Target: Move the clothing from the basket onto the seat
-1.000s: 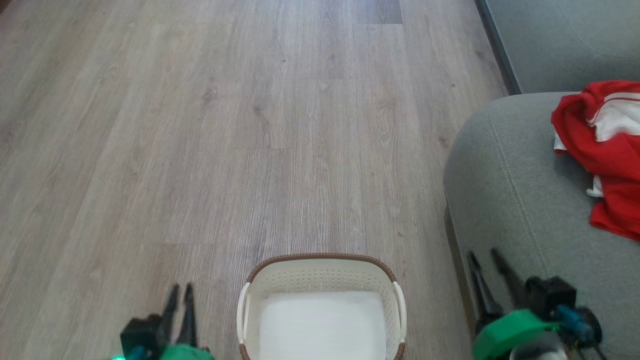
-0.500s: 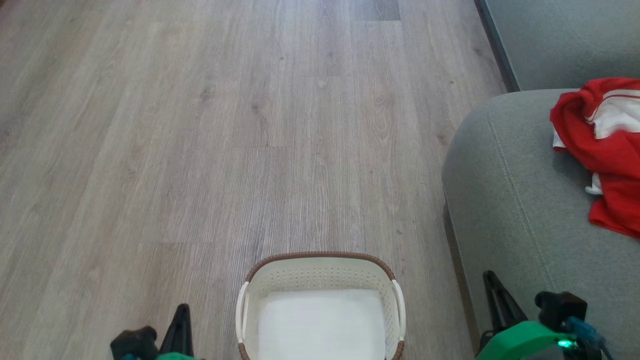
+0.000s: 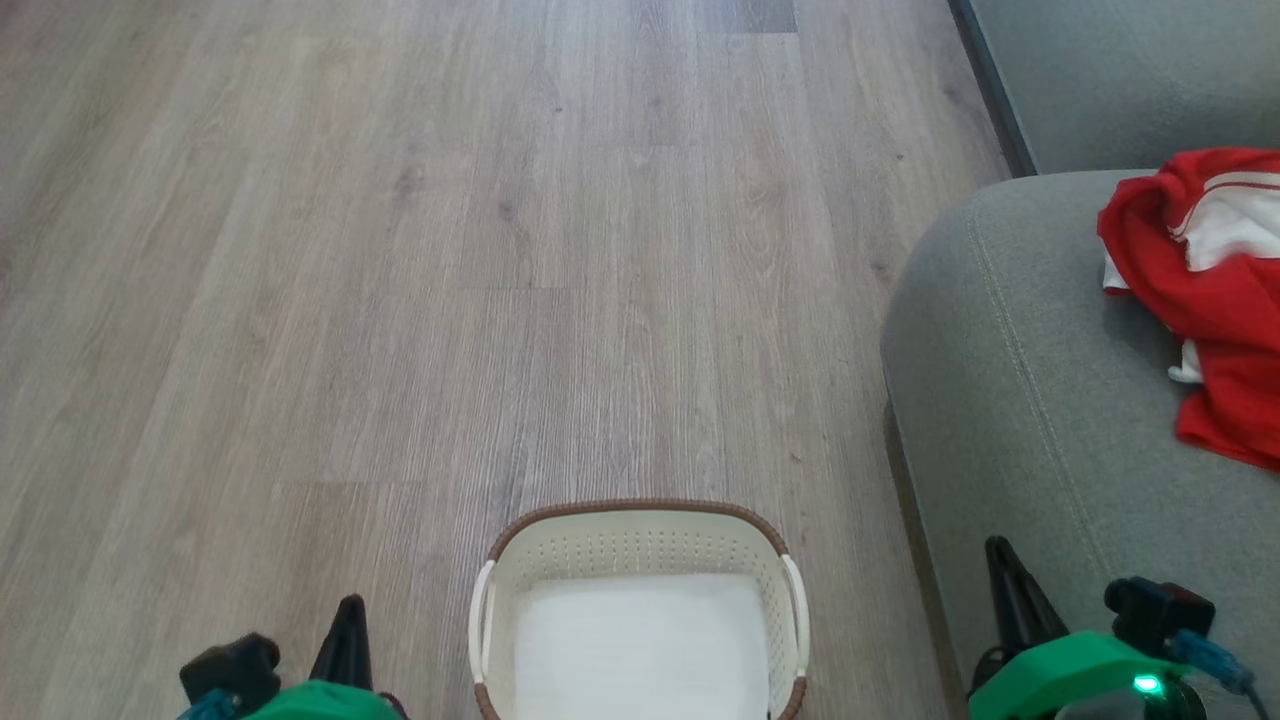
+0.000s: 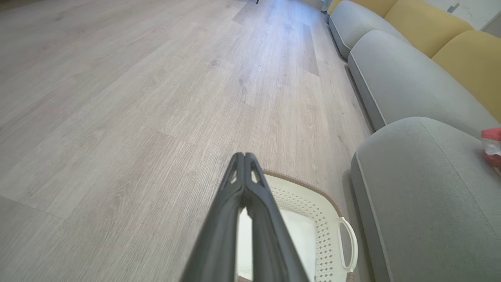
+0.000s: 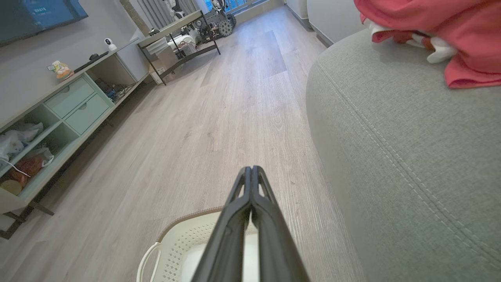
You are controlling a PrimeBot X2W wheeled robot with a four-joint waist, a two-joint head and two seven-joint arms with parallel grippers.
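Observation:
The red clothing (image 3: 1205, 300) with white trim lies crumpled on the grey-green seat (image 3: 1020, 400) at the right; it also shows in the right wrist view (image 5: 426, 31). The white basket (image 3: 640, 545) with a brown rim stands on the floor at the bottom centre, holding just its flat white liner (image 3: 640, 645). My left gripper (image 3: 350, 615) is at the lower left, left of the basket, fingers pressed together and holding nothing (image 4: 244, 156). My right gripper (image 3: 1000, 560) hangs over the seat's front edge at the lower right, also shut and holding nothing (image 5: 250, 170).
Pale wood floor (image 3: 450, 250) stretches ahead of the basket. More grey seat cushions (image 4: 395, 74) and yellow back cushions (image 4: 430, 23) run along the right. A low cabinet with drawers (image 5: 66, 109) and a metal-framed table (image 5: 176, 35) stand across the room.
Both grippers have drawn back toward the bottom edge. The right gripper's fingers were apart a second ago and are now together. The camera tilted slightly; basket and clothing stayed put.

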